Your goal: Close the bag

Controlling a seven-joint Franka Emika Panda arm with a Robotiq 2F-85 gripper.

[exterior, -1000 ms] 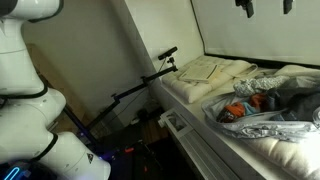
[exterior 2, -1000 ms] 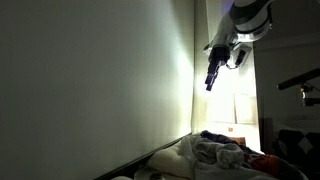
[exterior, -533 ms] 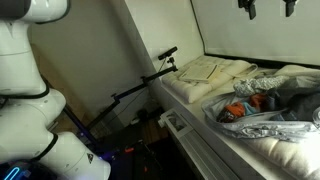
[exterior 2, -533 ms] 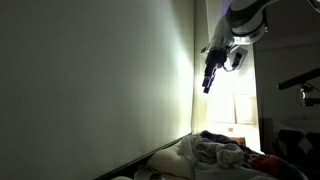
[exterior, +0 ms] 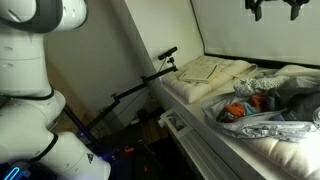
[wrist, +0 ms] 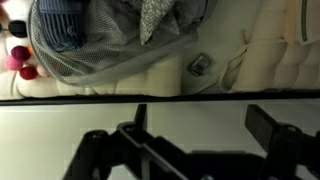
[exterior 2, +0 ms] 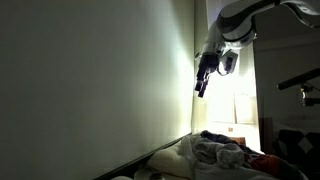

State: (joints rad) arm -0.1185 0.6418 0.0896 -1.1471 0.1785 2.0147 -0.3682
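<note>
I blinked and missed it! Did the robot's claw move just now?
Yes. In an exterior view the gripper has slid to the right, farther from the cream cushion. It hangs open, high above the bag.

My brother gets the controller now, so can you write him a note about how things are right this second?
Claw: open, empty, high above the bed, touching nothing.
Bag: lying crumpled on the mattress, mouth open, orange and red things showing. A cream cushion lies beside it.
Done: nothing yet.
Left: lower the claw, probably grab the bag's rim and pull it shut.
</note>
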